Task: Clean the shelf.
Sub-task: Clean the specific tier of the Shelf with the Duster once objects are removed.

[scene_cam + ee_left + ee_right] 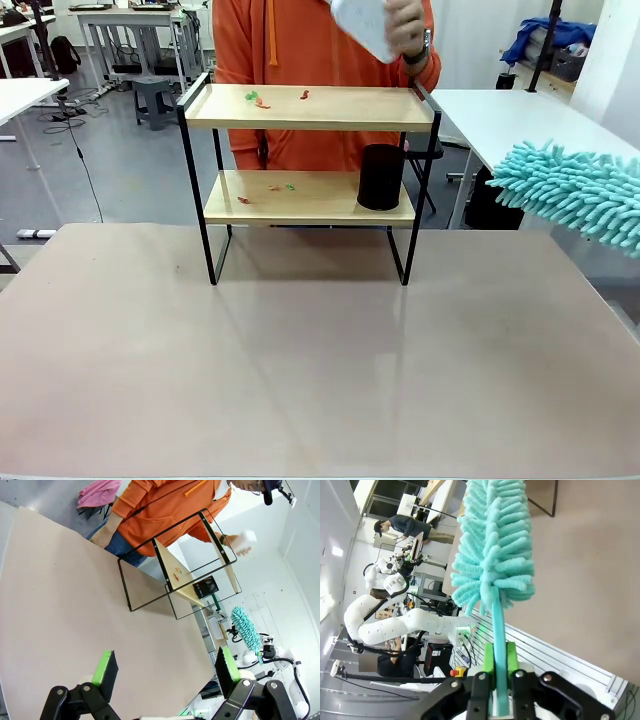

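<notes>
The shelf (300, 108) stands at the far middle of the table, two light wooden boards in a black frame. Small red and green scraps (262, 99) lie on its top board, and more scraps (268, 190) on the lower board beside a black cup (380, 177). A teal fluffy duster (578, 192) hangs in the air at the right edge, clear of the shelf. My right gripper (499, 676) is shut on the duster's handle (498, 625). My left gripper (165, 667) is open above the table, nothing between its green pads (104, 663). The shelf (195, 560) lies well beyond it.
A person in an orange top (300, 40) stands behind the shelf, one hand (405, 25) holding a white thing (362, 22) above its right end. The brown table top (300, 370) stretches in front of the shelf. White tables (510, 115) stand to the right and left.
</notes>
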